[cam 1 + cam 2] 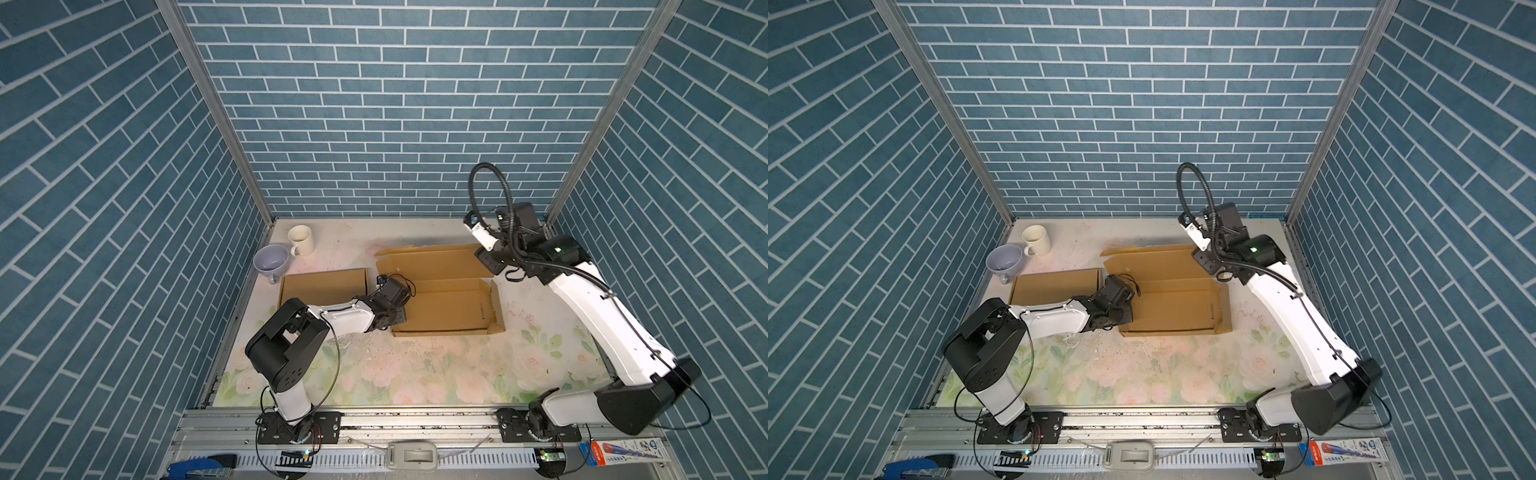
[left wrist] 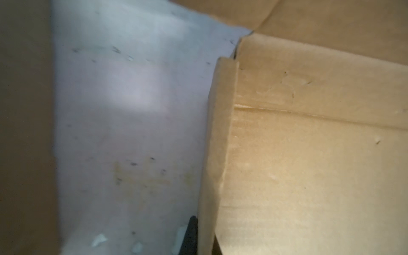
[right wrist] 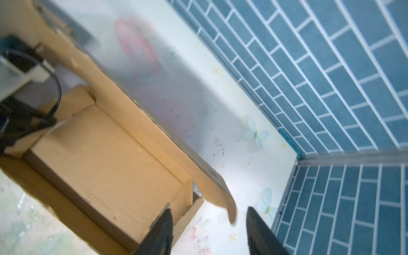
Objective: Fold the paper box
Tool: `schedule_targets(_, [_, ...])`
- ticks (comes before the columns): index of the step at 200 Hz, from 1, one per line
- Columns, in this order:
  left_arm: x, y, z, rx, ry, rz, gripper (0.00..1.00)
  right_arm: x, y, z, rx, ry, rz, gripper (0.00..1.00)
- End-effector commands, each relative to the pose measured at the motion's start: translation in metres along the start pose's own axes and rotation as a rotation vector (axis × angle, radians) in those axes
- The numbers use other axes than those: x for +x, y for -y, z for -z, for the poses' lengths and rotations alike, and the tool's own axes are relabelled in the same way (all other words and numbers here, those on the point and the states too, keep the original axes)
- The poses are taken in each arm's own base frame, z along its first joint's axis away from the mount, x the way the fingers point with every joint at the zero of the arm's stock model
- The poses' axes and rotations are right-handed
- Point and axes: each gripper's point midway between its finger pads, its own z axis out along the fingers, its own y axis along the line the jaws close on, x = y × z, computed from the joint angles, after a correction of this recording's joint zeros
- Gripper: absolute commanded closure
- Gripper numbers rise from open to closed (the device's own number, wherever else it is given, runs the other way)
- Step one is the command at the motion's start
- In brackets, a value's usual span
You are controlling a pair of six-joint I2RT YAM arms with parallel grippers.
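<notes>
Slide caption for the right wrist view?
Open right gripper at a corner of the part-folded cardboard box, floral table and brick wall beyond.

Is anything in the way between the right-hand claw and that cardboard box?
Nothing visible. The right gripper hangs open by the far flap of the paper box, only air between them. The cream mug and lavender cup sit off near the far left corner.

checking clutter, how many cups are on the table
2: a cream mug upright near the back left corner, and a lavender cup tilted beside it, slightly nearer and further left. None look hidden.
</notes>
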Motion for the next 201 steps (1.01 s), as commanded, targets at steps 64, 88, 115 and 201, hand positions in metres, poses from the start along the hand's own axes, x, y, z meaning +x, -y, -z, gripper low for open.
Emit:
schedule_targets(64, [-0.001,-0.034,-0.008,-0.131,-0.043,-0.074,0.98,0.141,0.008,-0.011,-0.196,-0.071,-1.132,0.45])
schedule_targets(88, [0.003,-0.037,-0.012,-0.132,-0.053,-0.075,0.99,0.166,-0.015,-0.035,-0.337,-0.077,-1.294,0.40])
schedule_targets(115, [0.005,-0.040,-0.013,-0.137,-0.058,-0.075,0.99,0.178,-0.031,-0.064,-0.459,-0.032,-1.408,0.33])
schedule_targets(201, [0.012,-0.043,-0.019,-0.138,-0.074,-0.072,1.00,0.212,-0.053,-0.132,-0.570,-0.101,-1.479,0.24])
